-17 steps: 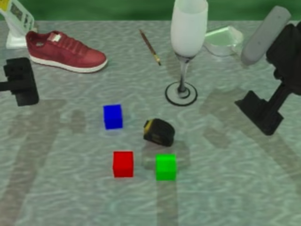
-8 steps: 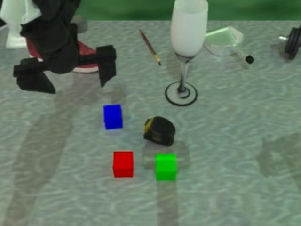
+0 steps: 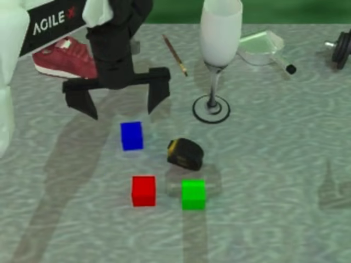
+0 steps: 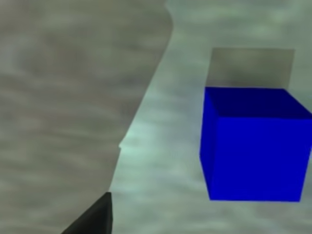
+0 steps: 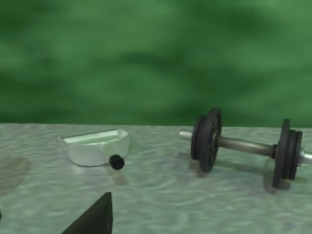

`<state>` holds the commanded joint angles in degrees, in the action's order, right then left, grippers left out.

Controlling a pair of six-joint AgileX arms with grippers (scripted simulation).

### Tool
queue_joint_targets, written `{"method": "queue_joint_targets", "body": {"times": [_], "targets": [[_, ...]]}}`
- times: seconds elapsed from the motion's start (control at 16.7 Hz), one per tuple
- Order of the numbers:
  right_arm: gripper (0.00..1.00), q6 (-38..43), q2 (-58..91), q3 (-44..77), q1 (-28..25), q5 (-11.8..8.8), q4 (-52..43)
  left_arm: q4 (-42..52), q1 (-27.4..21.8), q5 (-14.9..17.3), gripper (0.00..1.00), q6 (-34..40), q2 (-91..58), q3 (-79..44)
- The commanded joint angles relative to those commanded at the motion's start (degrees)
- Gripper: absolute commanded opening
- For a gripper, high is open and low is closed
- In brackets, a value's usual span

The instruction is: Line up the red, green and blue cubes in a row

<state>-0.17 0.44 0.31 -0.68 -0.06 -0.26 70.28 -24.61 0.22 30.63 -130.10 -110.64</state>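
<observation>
A: The left arm has swung in from the left edge since a second ago. Its left gripper (image 3: 116, 97) now hangs over the table just behind the blue cube (image 3: 131, 135), fingers spread wide, gripping nothing. A second ago the right arm was over the right side; now it is out of the top view.

B: And the cubes?

A: None has moved. Nearest us, the red cube (image 3: 143, 190) and the green cube (image 3: 193, 194) sit side by side with a gap between them. The blue one stands farther back, a little left of the red, apart from both.

B: What's that dark lump by the green one?

A: A tape measure (image 3: 186, 152), just behind the green cube and to the right of the blue one. It touches neither.

B: Does the left wrist camera see anything?

A: The blue cube (image 4: 253, 144) up close, flat on the table (image 4: 161, 170), with one dark fingertip (image 4: 92, 217) well to its side.

B: Farther back?

A: A tall glass (image 3: 217, 55) stands upright, a pencil (image 3: 174, 53) to its left, and a sneaker (image 3: 64, 57) partly hidden by the left arm. At the far right lie a clear tray (image 3: 262, 47) and a dumbbell (image 3: 342, 48).

B: The right gripper?

A: Its wrist camera looks at the tray (image 5: 97, 146) and the dumbbell (image 5: 246, 146). Only one fingertip (image 5: 92, 217) shows, so I can't say how its fingers stand.
</observation>
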Motion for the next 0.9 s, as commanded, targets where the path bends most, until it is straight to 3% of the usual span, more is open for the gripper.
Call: {"method": "queue_joint_targets", "body": {"times": [0.42,0.9], "targets": [[1.00,0.17,-0.44,-0.31,0.10,0.06,0.26,-0.88,0.12,0.01,1.00,-0.05,-0.64,0.61],[1.00,0.17,-0.44,-0.31,0.10,0.06,0.26,-15.02,-0.03,0.05,1.00,-0.02,-5.04,10.21]]}}
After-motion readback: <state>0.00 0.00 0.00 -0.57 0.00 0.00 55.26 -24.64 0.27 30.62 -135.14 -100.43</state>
